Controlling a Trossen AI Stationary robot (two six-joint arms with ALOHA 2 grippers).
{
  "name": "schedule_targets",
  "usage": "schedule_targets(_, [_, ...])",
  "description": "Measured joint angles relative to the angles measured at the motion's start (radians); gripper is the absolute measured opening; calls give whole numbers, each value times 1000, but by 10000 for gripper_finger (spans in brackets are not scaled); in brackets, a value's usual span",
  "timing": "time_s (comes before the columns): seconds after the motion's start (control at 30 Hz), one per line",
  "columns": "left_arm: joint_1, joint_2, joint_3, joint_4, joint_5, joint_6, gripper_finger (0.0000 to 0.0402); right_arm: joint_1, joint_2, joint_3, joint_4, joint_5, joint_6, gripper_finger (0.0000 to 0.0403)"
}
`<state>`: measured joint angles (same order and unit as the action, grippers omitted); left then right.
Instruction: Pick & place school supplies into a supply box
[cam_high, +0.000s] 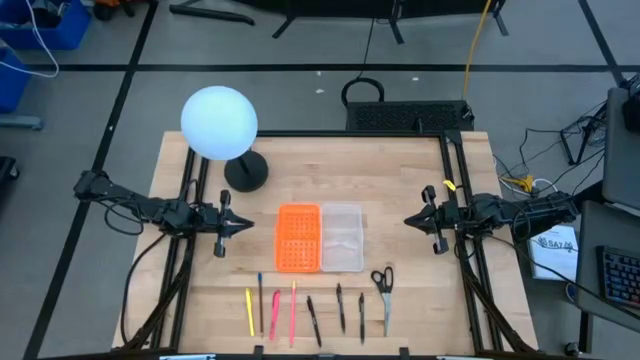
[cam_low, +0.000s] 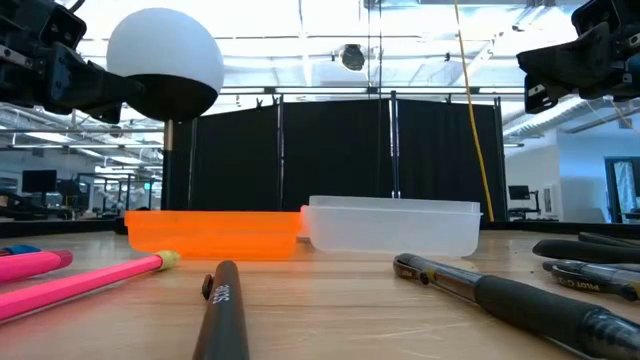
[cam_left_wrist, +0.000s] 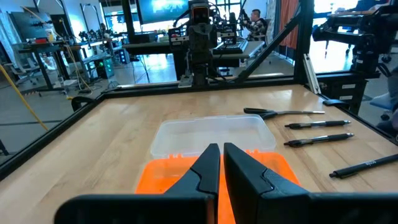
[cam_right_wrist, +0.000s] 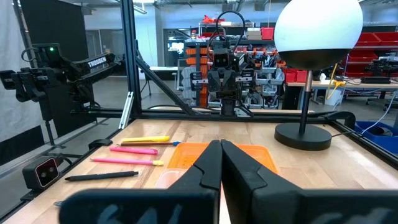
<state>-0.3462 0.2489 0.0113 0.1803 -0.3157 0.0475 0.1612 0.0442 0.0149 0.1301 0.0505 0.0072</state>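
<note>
The supply box lies open and flat at the table's middle, its orange perforated half (cam_high: 298, 238) beside its clear half (cam_high: 342, 237). The school supplies lie in a row near the table's front edge: a yellow pen (cam_high: 250, 312), pink ones (cam_high: 276, 314), black ones (cam_high: 340, 307) and black-handled scissors (cam_high: 384, 290) at the right. My left gripper (cam_high: 245, 226) hovers left of the box, pointing level at it, shut on nothing (cam_left_wrist: 221, 149). My right gripper (cam_high: 410, 221) hovers right of the box, facing it, also shut and holding nothing (cam_right_wrist: 219, 146).
A white globe lamp (cam_high: 218, 122) on a black round base (cam_high: 245, 172) stands at the back left, behind the orange half. Black frame rails (cam_high: 455, 200) run along both sides of the table. Bare wood lies between the box and the row of pens.
</note>
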Motion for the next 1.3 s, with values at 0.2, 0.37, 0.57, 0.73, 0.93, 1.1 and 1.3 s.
schedule_targets(0.2, [0, 0, 0, 0, 0, 0, 31, 0, 0, 0, 0, 0, 0, 0])
schedule_targets(0.37, [0, 0, 0, 0, 0, 0, 31, 0, 0, 0, 0, 0, 0, 0])
schedule_targets(0.57, [0, 0, 0, 0, 0, 0, 31, 0, 0, 0, 0, 0, 0, 0])
schedule_targets(0.73, [0, 0, 0, 0, 0, 0, 31, 0, 0, 0, 0, 0, 0, 0])
schedule_targets(0.93, [0, 0, 0, 0, 0, 0, 31, 0, 0, 0, 0, 0, 0, 0])
schedule_targets(1.1, [0, 0, 0, 12, 0, 0, 31, 0, 0, 0, 0, 0, 0, 0])
schedule_targets(1.3, [0, 0, 0, 12, 0, -51, 31, 0, 0, 0, 39, 0, 0, 0])
